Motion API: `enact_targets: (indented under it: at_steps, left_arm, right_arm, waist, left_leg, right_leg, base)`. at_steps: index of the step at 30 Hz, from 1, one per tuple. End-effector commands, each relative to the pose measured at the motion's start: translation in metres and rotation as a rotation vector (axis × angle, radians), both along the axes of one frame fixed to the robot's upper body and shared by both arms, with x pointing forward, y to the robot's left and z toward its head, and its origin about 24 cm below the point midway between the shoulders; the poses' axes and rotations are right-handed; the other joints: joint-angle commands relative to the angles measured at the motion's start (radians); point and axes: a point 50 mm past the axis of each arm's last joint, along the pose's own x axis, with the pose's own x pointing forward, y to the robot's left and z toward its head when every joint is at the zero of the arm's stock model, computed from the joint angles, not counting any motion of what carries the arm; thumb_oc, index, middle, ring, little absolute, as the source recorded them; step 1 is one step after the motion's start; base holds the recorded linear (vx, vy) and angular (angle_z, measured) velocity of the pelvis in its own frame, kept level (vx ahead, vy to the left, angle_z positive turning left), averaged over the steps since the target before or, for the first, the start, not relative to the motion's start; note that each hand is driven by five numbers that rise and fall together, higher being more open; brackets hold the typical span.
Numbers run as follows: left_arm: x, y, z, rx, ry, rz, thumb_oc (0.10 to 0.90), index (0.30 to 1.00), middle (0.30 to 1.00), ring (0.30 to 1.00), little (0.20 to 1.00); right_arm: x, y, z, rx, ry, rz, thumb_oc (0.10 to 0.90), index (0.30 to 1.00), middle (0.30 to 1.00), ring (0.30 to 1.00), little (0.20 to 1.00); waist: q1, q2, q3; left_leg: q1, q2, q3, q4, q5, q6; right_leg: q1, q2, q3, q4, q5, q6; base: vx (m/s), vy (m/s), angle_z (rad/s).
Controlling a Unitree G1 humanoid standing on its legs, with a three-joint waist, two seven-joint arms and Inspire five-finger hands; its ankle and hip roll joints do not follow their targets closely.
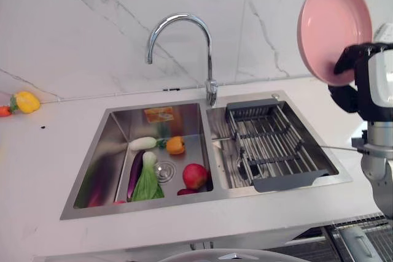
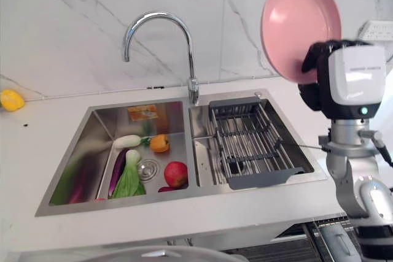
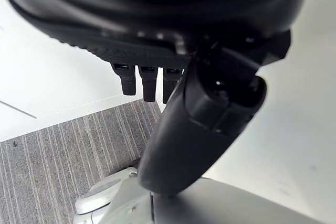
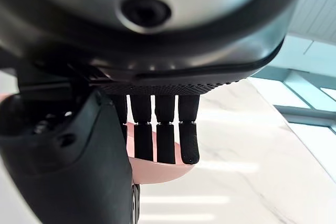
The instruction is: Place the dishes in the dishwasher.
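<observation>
- The right hand (image 2: pixel 319 69) holds a pink plate (image 2: pixel 299 26) upright in the air at about 2 o'clock from the sink (image 2: pixel 73 151), its fingers (image 4: pixel 164 137) straight against one face and the thumb seemingly clamping the rim.
- The left hand (image 3: pixel 210 108) hangs over grey floor, fingers (image 3: pixel 148 85) relaxed and holding nothing.
- The left basin holds a red apple (image 2: pixel 175 173), bok choy (image 2: pixel 128 179) and an eggplant (image 2: pixel 116 170); the right basin carries a wire drying rack (image 2: pixel 249 145).
- A curved faucet (image 2: pixel 161 41) stands at 12 o'clock behind the sink on the white surface (image 2: pixel 37 121).
</observation>
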Motion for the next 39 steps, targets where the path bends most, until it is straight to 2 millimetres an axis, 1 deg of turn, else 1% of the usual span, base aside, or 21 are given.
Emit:
enact_targets:
  at_steps: [1, 2, 4, 5, 6, 8, 9, 12, 14, 19, 21, 22, 24, 26, 27, 29, 30, 34, 35, 37, 39]
  left_arm:
    - [0.039, -0.01, 0.002, -0.042, -0.089, -0.065, 0.8, 0.9, 0.9, 0.9, 0.9]
    - [0.047, -0.012, 0.004, -0.053, -0.118, -0.064, 0.8, 0.9, 0.9, 0.9, 0.9]
    - [0.047, -0.012, 0.004, -0.053, -0.118, -0.064, 0.8, 0.9, 0.9, 0.9, 0.9]
    - [0.047, -0.016, 0.003, -0.071, -0.123, -0.067, 0.8, 0.9, 0.9, 0.9, 0.9]
    - [0.055, -0.022, 0.003, -0.086, -0.133, -0.064, 0.8, 0.9, 0.9, 0.9, 0.9]
    - [0.058, -0.019, 0.004, -0.08, -0.146, -0.042, 0.8, 0.9, 0.9, 0.9, 0.9]
    - [0.061, -0.014, 0.006, -0.067, -0.163, -0.037, 0.8, 0.9, 0.9, 0.9, 0.9]
    - [0.055, 0.004, 0.008, -0.014, -0.154, -0.001, 0.8, 0.9, 0.9, 0.9, 0.9]
    - [0.046, 0.014, 0.008, 0.01, -0.132, 0.044, 0.8, 0.9, 0.9, 0.9, 0.9]
    - [0.04, 0.023, 0.009, 0.034, -0.097, 0.059, 0.8, 0.9, 0.9, 0.9, 0.9]
    - [0.04, 0.024, 0.009, 0.035, -0.098, 0.058, 0.8, 0.9, 0.9, 0.9, 0.9]
    - [0.039, 0.026, 0.01, 0.035, -0.107, 0.082, 0.8, 0.9, 0.9, 0.9, 0.9]
    - [0.04, 0.028, 0.01, 0.038, -0.119, 0.107, 0.8, 0.9, 0.9, 0.9, 0.9]
    - [0.039, 0.03, 0.011, 0.04, -0.129, 0.143, 0.8, 0.9, 0.9, 0.9, 0.9]
    - [0.037, 0.029, 0.01, 0.035, -0.134, 0.184, 0.8, 0.9, 0.9, 0.9, 0.9]
    - [0.037, 0.026, 0.009, 0.025, -0.138, 0.196, 0.8, 0.9, 0.9, 0.9, 0.9]
    - [0.039, 0.019, 0.008, 0.003, -0.148, 0.206, 0.8, 0.9, 0.9, 0.9, 0.9]
    - [0.04, 0.01, 0.006, -0.024, -0.144, 0.191, 0.8, 0.9, 0.9, 0.9, 0.9]
    - [0.037, 0.004, 0.004, -0.038, -0.131, 0.171, 0.8, 0.9, 0.9, 0.9, 0.9]
    - [0.036, 0.002, 0.004, -0.045, -0.125, 0.161, 0.8, 0.9, 0.9, 0.9, 0.9]
    - [0.034, -0.005, 0.002, -0.068, -0.11, 0.126, 0.8, 0.9, 0.9, 0.9, 0.9]
  right_arm:
    - [0.0, -0.024, 0.035, 0.021, -0.127, -0.075, 0.4, 0.3, 0.3, 0.3, 0.3]
    - [0.002, -0.026, 0.035, 0.019, -0.127, -0.08, 0.4, 0.3, 0.3, 0.3, 0.3]
    - [0.002, -0.026, 0.035, 0.019, -0.127, -0.08, 0.4, 0.3, 0.3, 0.3, 0.3]
    - [0.006, -0.029, 0.031, -0.009, -0.087, -0.104, 0.4, 0.3, 0.3, 0.3, 0.3]
    - [0.003, -0.044, 0.018, 0.007, -0.015, -0.185, 0.4, 0.3, 0.3, 0.3, 0.3]
    - [0.005, -0.051, 0.014, -0.011, 0.011, -0.24, 0.4, 0.3, 0.3, 0.3, 0.3]
    - [0.008, -0.054, 0.007, -0.008, 0.04, -0.262, 0.4, 0.3, 0.3, 0.3, 0.3]
    - [0.015, -0.05, 0.003, -0.048, 0.078, -0.256, 0.4, 0.3, 0.3, 0.3, 0.3]
    - [0.017, -0.047, 0.002, -0.089, 0.096, -0.247, 0.4, 0.3, 0.3, 0.3, 0.3]
    - [0.014, -0.045, 0.004, -0.136, 0.13, -0.239, 0.4, 0.3, 0.3, 0.3, 0.3]
    - [0.014, -0.046, 0.004, -0.136, 0.13, -0.24, 0.4, 0.3, 0.3, 0.3, 0.3]
    - [0.01, -0.046, -0.001, -0.125, 0.16, -0.24, 0.4, 0.3, 0.3, 0.3, 0.3]
    - [0.013, -0.045, -0.003, -0.103, 0.164, -0.228, 0.4, 0.3, 0.3, 0.3, 0.3]
    - [0.019, -0.037, -0.008, -0.069, 0.176, -0.19, 0.4, 0.3, 0.3, 0.3, 0.3]
    - [0.022, -0.031, -0.009, -0.068, 0.189, -0.159, 0.4, 0.3, 0.3, 0.3, 0.3]
    - [0.022, -0.029, -0.009, -0.068, 0.193, -0.146, 0.4, 0.3, 0.3, 0.3, 0.3]
    - [0.023, -0.03, -0.009, -0.071, 0.202, -0.142, 0.4, 0.3, 0.3, 0.3, 0.3]
    - [0.025, -0.031, -0.007, -0.12, 0.23, -0.14, 0.4, 0.3, 0.3, 0.3, 0.3]
    - [0.025, -0.037, -0.005, -0.152, 0.241, -0.158, 0.4, 0.3, 0.3, 0.3, 0.3]
    - [0.024, -0.04, -0.006, -0.158, 0.249, -0.169, 0.4, 0.3, 0.3, 0.3, 0.3]
    - [0.024, -0.052, -0.013, -0.174, 0.308, -0.213, 0.4, 0.3, 0.3, 0.3, 0.3]
  waist:
    - [0.003, -0.051, 0.023]
    - [0.008, -0.049, 0.044]
    - [0.008, -0.049, 0.044]
    - [0.005, -0.041, 0.047]
    - [-0.029, -0.057, 0.058]
    - [-0.046, -0.067, 0.074]
    - [-0.021, -0.07, 0.079]
    - [0.019, -0.067, 0.085]
    - [0.036, -0.059, 0.099]
    - [0.049, -0.072, 0.103]
    - [0.05, -0.075, 0.1]
    - [0.07, -0.101, 0.079]
    - [0.081, -0.113, 0.07]
    - [0.108, -0.131, 0.056]
    - [0.115, -0.13, 0.042]
    - [0.113, -0.122, 0.038]
    - [0.111, -0.104, 0.037]
    - [0.1, -0.074, 0.045]
    - [0.093, -0.051, 0.047]
    - [0.089, -0.042, 0.046]
    - [0.079, -0.017, 0.041]
  left_leg:
    - [-0.069, -0.006, -0.014, 0.176, -0.152, 0.035]
    - [-0.13, -0.029, -0.095, 0.267, -0.165, 0.028]
    - [-0.13, -0.029, -0.095, 0.267, -0.165, 0.028]
    - [-0.129, -0.06, -0.187, 0.265, -0.211, 0.042]
    - [-0.162, -0.085, -0.16, 0.27, -0.217, 0.058]
    - [-0.174, -0.098, -0.105, 0.264, -0.225, 0.08]
    - [-0.182, -0.093, -0.041, 0.264, -0.23, 0.089]
    - [-0.185, -0.073, 0.071, 0.273, -0.232, 0.106]
    - [-0.172, -0.044, 0.115, 0.277, -0.231, 0.109]
    - [-0.228, -0.007, 0.104, 0.321, -0.2, 0.094]
    - [-0.233, -0.01, 0.105, 0.319, -0.194, 0.095]
    - [-0.257, 0.008, 0.091, 0.332, -0.175, 0.07]
    - [-0.261, 0.024, 0.101, 0.333, -0.167, 0.055]
    - [-0.259, 0.055, 0.121, 0.327, -0.154, 0.036]
    - [-0.239, 0.093, 0.133, 0.289, -0.118, 0.013]
    - [-0.231, 0.106, 0.135, 0.265, -0.097, 0.003]
    - [-0.219, 0.119, 0.128, 0.218, -0.053, -0.017]
    - [-0.215, 0.136, 0.11, 0.156, 0.012, -0.037]
    - [-0.209, 0.141, 0.106, 0.112, 0.051, -0.047]
    - [-0.207, 0.142, 0.105, 0.093, 0.065, -0.05]
    - [-0.19, 0.137, 0.106, 0.04, 0.084, -0.05]
  right_leg:
    - [-0.016, -0.091, 0.034, 0.075, -0.162, 0.081]
    - [-0.052, -0.09, 0.055, 0.105, -0.167, 0.079]
    - [-0.052, -0.09, 0.055, 0.105, -0.167, 0.079]
    - [-0.106, -0.084, 0.091, 0.15, -0.171, 0.079]
    - [-0.151, -0.108, 0.121, 0.144, -0.129, 0.1]
    - [-0.213, -0.123, 0.135, 0.143, -0.068, 0.129]
    - [-0.244, -0.13, 0.109, 0.133, -0.061, 0.137]
    - [-0.24, -0.177, -0.105, 0.124, -0.066, 0.114]
    - [-0.215, -0.202, -0.167, 0.159, -0.083, 0.107]
    - [-0.146, -0.252, -0.036, 0.289, -0.086, 0.114]
    - [-0.151, -0.255, -0.035, 0.286, -0.081, 0.113]
    - [-0.079, -0.265, -0.026, 0.259, -0.075, 0.128]
    - [-0.058, -0.259, -0.054, 0.234, -0.102, 0.134]
    - [-0.035, -0.239, -0.108, 0.168, -0.136, 0.139]
    - [-0.009, -0.196, -0.113, 0.111, -0.165, 0.126]
    - [0.004, -0.175, -0.113, 0.086, -0.172, 0.119]
    - [0.036, -0.138, -0.128, 0.04, -0.186, 0.11]
    - [0.054, -0.103, -0.148, 0.018, -0.203, 0.093]
    - [0.059, -0.09, -0.165, 0.017, -0.214, 0.088]
    - [0.061, -0.086, -0.175, 0.017, -0.217, 0.085]
    - [0.07, -0.079, -0.196, 0.017, -0.223, 0.083]
  base:
    - [-0.15, 0.003, -0.14]
    - [-0.14, 0.013, -0.13]
    - [-0.05, 0.039, -0.22]
    - [-0.14, 0.26, -0.52]
    - [-0.19, 0.326, -0.68]
    - [-0.25, 0.229, -0.84]
    - [-0.26, 0.109, -1.48]
    - [-0.16, 0.044, -1.83]
    - [-0.12, -0.026, -1.85]
    - [-0.13, -0.141, -0.5]
    - [-0.05, -0.194, 0.05]
    - [-0.05, -0.32, -0.05]
    - [-0.07, -0.395, -0.02]
    - [-0.04, -0.493, -0.32]
    - [0.02, -0.395, -0.46]
    - [0.03, -0.308, -0.33]
    - [0.02, -0.249, -0.16]
    - [-0.02, -0.165, 0.06]
    - [-0.01, -0.086, 0.2]
    - [0.01, -0.024, 0.35]
    - [0.04, 0.003, 0.49]
